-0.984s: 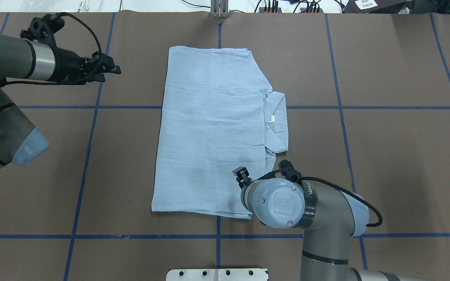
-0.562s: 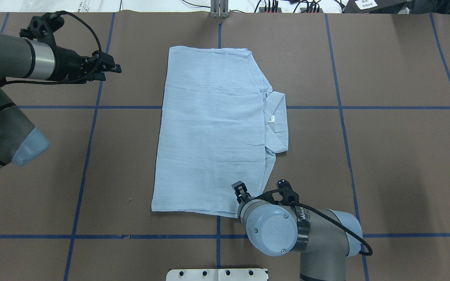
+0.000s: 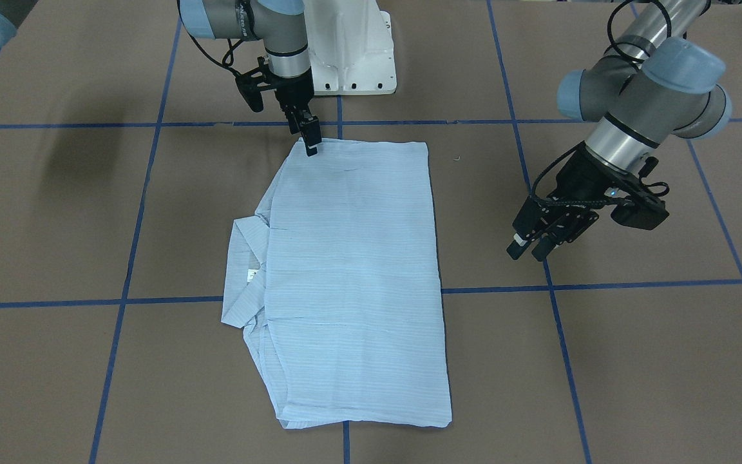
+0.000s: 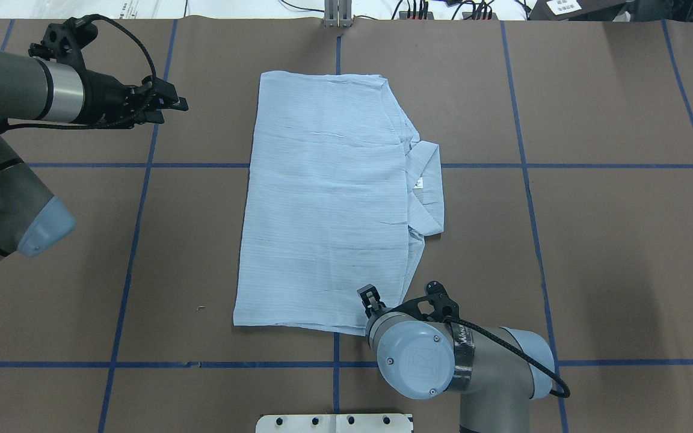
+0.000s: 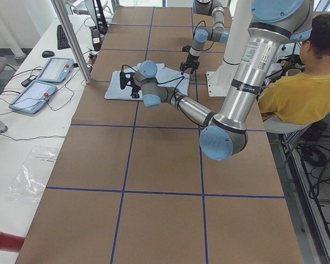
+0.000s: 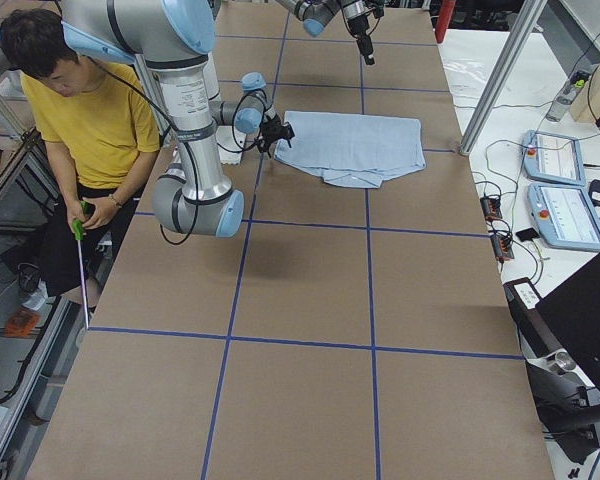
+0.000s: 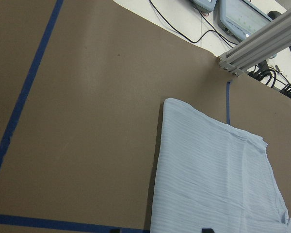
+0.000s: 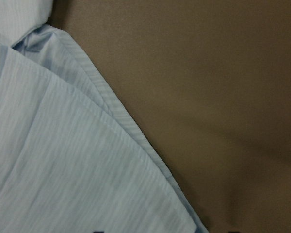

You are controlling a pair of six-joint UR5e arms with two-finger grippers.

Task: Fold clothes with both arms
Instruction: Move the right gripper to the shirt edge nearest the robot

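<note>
- Settling the right gripper (image 3: 310, 148) onto the shirt's corner looks like the step in hand: it hangs just over the corner nearest the robot's base on the collar side, jaws seemingly apart and holding nothing
- The shirt (image 4: 322, 204) lies flat in the middle of the table (image 4: 593, 240), already folded into a long panel, with the collar (image 4: 428, 186) and its white label poking out toward the robot's right
- The right wrist view shows several layered edges (image 8: 136, 141) stacked at that corner; the pinch should take every layer, or I expect the top one to lift alone and spoil the fold
- The cloth looks thin and limp, so come down low, slide one finger under the edge against the table, and close firmly before rising
- The left gripper (image 3: 531, 248) hovers well apart from the shirt, off its far left side, fingers a little open and empty; it should have its own corner in hand before either arm lifts, so that the edge rises level
</note>
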